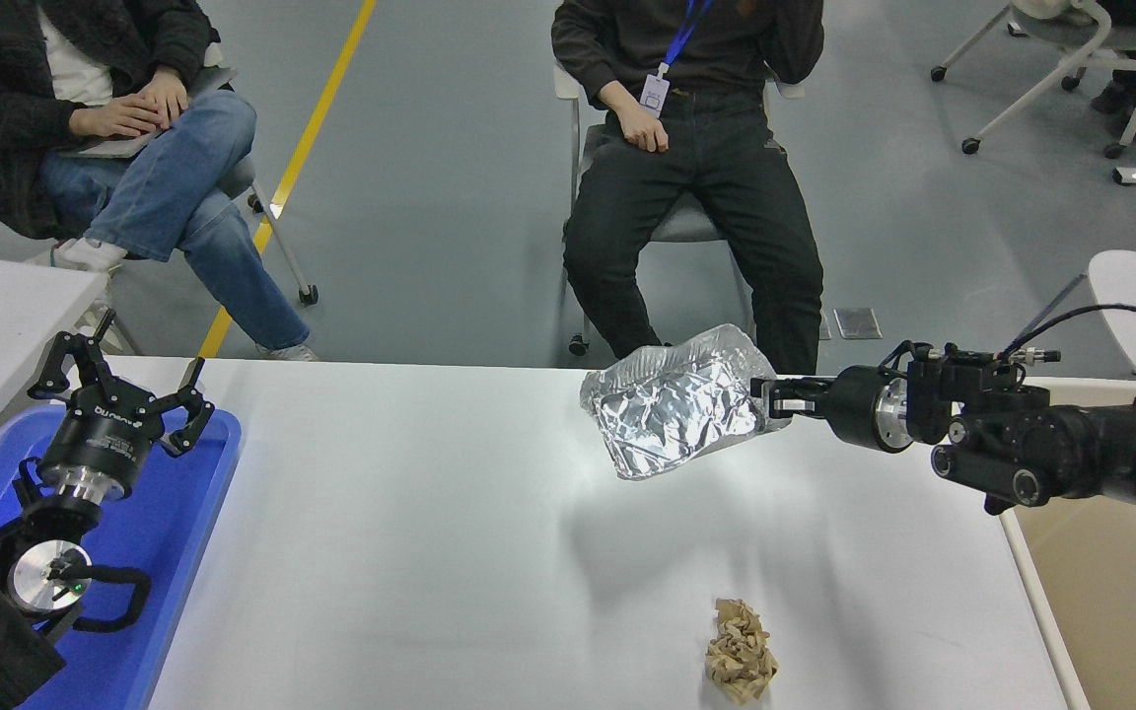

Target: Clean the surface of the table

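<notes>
Above the counter [430, 513], right gripper [768, 399] fingers clamp foil [676, 414] by its edge; it may slip.

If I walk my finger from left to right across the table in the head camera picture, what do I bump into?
Left gripper over the blue tray → crumpled foil tray → crumpled brown paper ball → right gripper pinching the foil's edge → beige bin.
</notes>
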You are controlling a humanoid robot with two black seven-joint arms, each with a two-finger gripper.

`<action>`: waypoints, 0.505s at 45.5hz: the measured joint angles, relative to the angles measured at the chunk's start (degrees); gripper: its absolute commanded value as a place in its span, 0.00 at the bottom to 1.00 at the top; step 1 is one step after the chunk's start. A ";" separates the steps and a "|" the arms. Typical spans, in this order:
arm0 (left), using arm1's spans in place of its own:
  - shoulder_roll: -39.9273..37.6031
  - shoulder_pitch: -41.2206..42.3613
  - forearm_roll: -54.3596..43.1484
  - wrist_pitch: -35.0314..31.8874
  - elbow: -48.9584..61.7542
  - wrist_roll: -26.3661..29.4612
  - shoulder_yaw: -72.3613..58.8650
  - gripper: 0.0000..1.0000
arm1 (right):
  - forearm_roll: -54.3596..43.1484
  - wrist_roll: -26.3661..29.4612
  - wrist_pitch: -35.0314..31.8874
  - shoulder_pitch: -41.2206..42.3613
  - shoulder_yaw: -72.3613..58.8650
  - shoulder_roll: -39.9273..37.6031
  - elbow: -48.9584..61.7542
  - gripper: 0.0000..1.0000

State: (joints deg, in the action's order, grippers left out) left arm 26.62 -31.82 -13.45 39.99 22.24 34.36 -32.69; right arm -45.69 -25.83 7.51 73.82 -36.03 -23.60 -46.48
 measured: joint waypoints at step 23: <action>-0.03 0.00 0.00 0.00 0.00 -0.04 0.00 1.00 | -0.01 -0.05 -13.20 11.97 4.10 -10.50 -4.98 0.00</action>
State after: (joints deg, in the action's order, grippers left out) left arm 26.60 -31.82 -13.45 39.99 22.24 34.32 -32.69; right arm -45.70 -25.88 -5.69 85.79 -31.94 -34.10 -51.45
